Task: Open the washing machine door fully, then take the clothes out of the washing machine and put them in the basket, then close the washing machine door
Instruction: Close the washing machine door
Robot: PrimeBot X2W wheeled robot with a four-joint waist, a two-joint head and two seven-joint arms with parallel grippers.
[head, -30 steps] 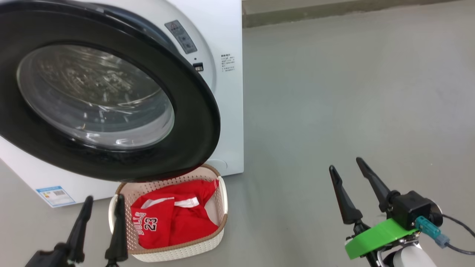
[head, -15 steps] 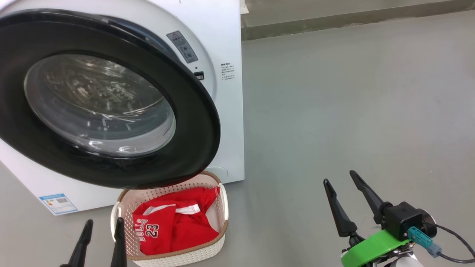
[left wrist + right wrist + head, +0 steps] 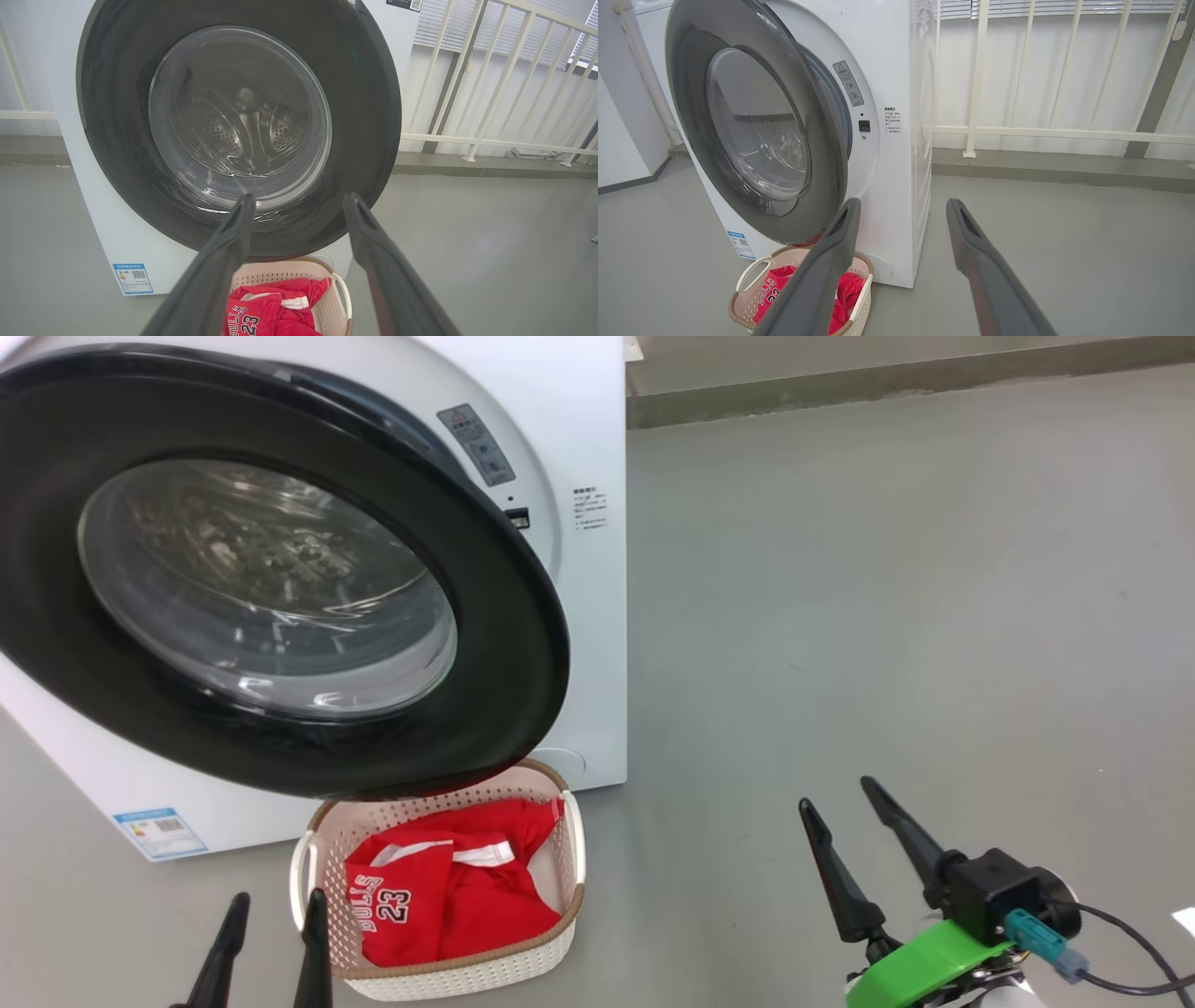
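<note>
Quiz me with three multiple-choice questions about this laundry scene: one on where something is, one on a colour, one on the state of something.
1. Where is the red jersey?
A. In the basket
B. Inside the drum
C. Spread out on the floor

2. What colour is the wide rim of the door?
A. Yellow
B. Black
C. Red

3. How does the door stand on the washing machine?
A. Shut tight
B. Taken off and lying flat
C. Swung open

Answers:
1 A: the jersey lies bunched inside the basket, below the door.
2 B: the rim around the glass is glossy black.
3 C: the right wrist view shows a clear gap between the door and the front of the washing machine.
</note>
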